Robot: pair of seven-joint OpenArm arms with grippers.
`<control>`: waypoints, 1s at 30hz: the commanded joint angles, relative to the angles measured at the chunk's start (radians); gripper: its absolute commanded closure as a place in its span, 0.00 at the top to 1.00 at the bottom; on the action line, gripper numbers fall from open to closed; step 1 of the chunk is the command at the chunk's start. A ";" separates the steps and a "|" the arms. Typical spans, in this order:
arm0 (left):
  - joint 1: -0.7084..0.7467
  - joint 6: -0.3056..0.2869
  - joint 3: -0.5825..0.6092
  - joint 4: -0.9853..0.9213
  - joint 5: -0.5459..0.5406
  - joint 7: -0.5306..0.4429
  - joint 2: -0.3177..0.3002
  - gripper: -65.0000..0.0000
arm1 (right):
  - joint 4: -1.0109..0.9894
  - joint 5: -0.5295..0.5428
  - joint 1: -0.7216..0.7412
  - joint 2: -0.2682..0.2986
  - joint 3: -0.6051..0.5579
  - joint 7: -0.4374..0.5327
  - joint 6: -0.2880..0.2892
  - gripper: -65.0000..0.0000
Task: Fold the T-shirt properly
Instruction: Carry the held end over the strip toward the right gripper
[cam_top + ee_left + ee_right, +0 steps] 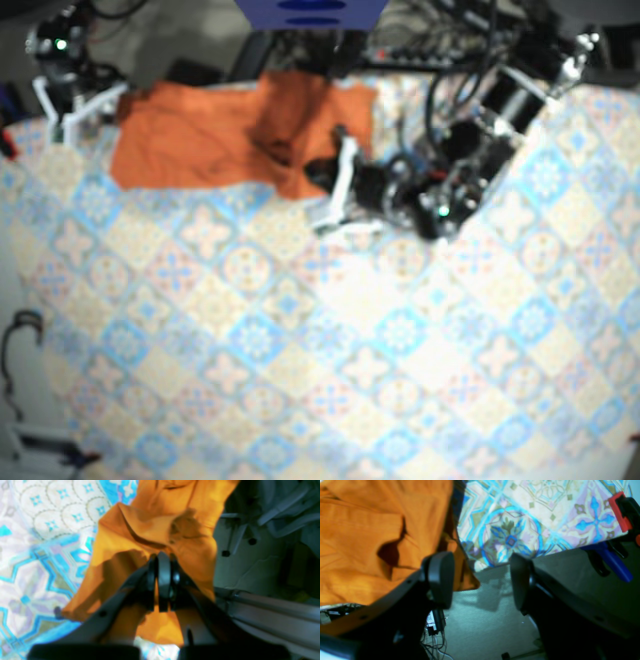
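One orange T-shirt (200, 135) lies crumpled at the far side of the table, on the patterned cloth (400, 350). In the right wrist view one corner seems to reach past the cloth's border, but I cannot be sure.

Step in hand, as I judge: an early one, taking the shirt by its ends to spread it flat before the 1st fold. Nothing looks neatly folded yet.

The left gripper (163, 580) has its jaws pressed together w/ no fabric between them, above the shirt's end nearest the table centre. The right gripper (480, 580) is partly open and pinches nothing. It hangs just beside the shirt's other end, at the table edge, w/ floor under it.

Next move prob. calls for each gripper to take a corner or hem at its end, so both arms can pull the shirt flat. It should catch the edge only, not several layers.

Count: 1 shirt, 2 grippers, 1 cloth, 1 red clamp (618, 512) and 1 blue clamp (612, 560) at the cloth's edge.
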 commanded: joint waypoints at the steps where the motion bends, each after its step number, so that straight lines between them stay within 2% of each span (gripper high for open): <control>1: -0.015 0.000 -0.004 -0.017 0.009 -0.013 0.013 0.00 | 0.012 0.002 -0.005 0.012 0.007 0.016 -0.003 0.53; 6: -0.015 0.000 -0.002 -0.083 0.115 -0.016 0.085 0.00 | 0.012 0.002 -0.005 0.012 0.007 0.016 -0.003 0.53; 10: -0.018 0.000 0.029 -0.089 0.143 -0.015 0.139 0.00 | 0.012 0.002 -0.005 0.012 0.007 0.016 -0.003 0.53; 18: -0.019 0.000 0.064 -0.089 0.161 -0.021 0.196 0.00 | 0.012 0.002 -0.005 0.012 0.007 0.016 -0.003 0.53; 22: -0.019 0.000 0.064 -0.091 0.209 -0.025 0.216 0.00 | 0.012 0.002 -0.005 0.012 0.007 0.016 -0.003 0.53; 30: -0.015 0.000 0.064 -0.141 0.327 -0.170 0.249 0.00 | 0.012 0.002 -0.005 0.012 0.007 0.016 -0.003 0.53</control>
